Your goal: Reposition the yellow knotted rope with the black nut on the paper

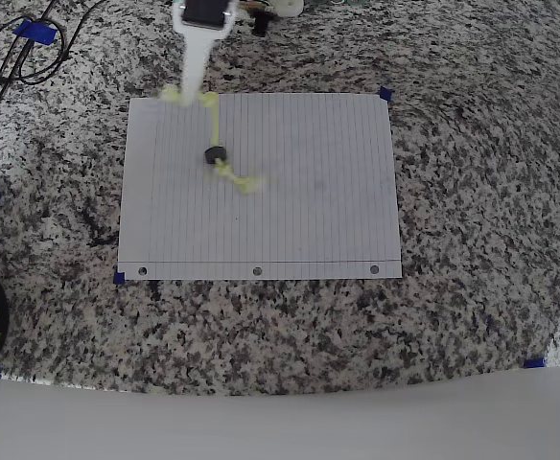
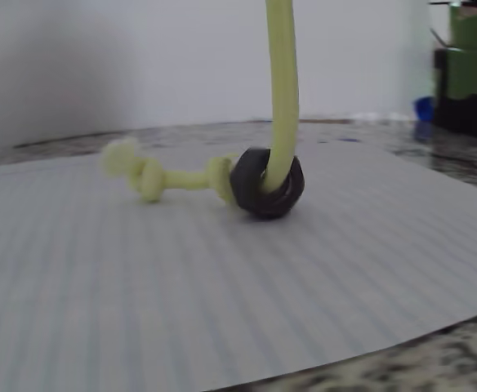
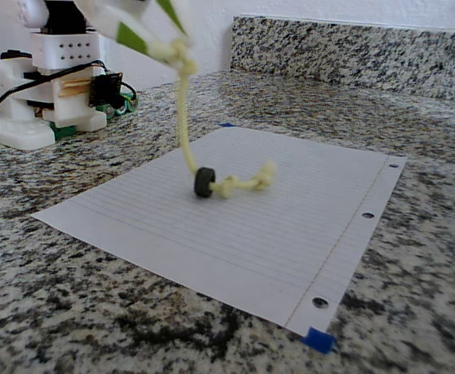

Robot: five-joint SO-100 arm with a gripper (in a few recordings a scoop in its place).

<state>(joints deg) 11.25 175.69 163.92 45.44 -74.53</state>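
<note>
Pinching the yellow knotted rope (image 3: 184,117) by its upper knot, the hand (image 3: 165,48) (closed, upper left) should drag slowly, keeping the black nut (image 3: 204,181) sliding mid-frame on the paper (image 3: 290,234) without lifting.

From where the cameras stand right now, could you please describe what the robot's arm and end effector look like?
The end effector has flat white plastic fingers, with bright green panels on them in the fixed view. From overhead a black block sits above the white finger. The white plastic arm base carries a perforated block, black cables and a small dark circuit board on its side.
</note>
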